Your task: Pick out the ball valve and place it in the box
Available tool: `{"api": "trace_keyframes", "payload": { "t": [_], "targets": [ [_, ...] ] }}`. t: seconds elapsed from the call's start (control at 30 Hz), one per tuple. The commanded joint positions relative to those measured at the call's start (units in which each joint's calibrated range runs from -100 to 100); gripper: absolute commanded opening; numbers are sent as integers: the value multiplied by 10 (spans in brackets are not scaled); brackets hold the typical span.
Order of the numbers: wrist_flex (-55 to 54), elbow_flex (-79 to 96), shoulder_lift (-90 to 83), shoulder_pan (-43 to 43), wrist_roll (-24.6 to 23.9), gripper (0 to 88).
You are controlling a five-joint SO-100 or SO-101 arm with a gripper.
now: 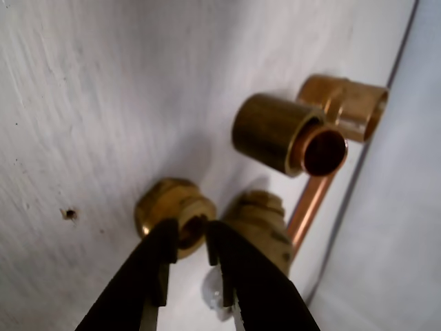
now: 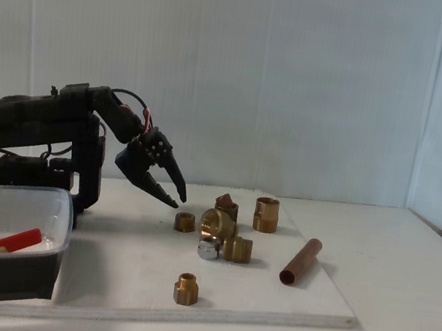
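Ball valve (image 2: 13,239) looks already down inside the box (image 2: 68,209): its red lever lies flat on the box floor, toward the front wall, and its brass body is hard to make out. So you're likely on the last step, getting the arm clear. The gripper (image 2: 174,201) hangs to the right of the box in the fixed view, above the white board (image 2: 265,305), fingers slightly parted and holding nothing. In the wrist view the gripper (image 1: 191,231) frames a small brass fitting (image 1: 172,207) in that narrow gap, but the tips don't seem to touch it. Don't drop lower here or you'll knock that fitting or the brass cluster (image 2: 222,232) farther from the box. Lift first, then swing back. Keep the fingers as they are; no need to close. Stay off the box rim on the way back so the valve isn't jolted. The copper pipe (image 2: 300,261), farthest from the box, is no concern.
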Motion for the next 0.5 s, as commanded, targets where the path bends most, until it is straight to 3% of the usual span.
{"api": "trace_keyframes", "payload": {
  "t": [0.0,0.23,0.4,0.47],
  "targets": [
    [3,6,2,1,2,32],
    [8,6,3,-2,2,32],
    [132,5,-7,-2,1,34],
    [124,5,-3,-2,1,33]
  ]
}}
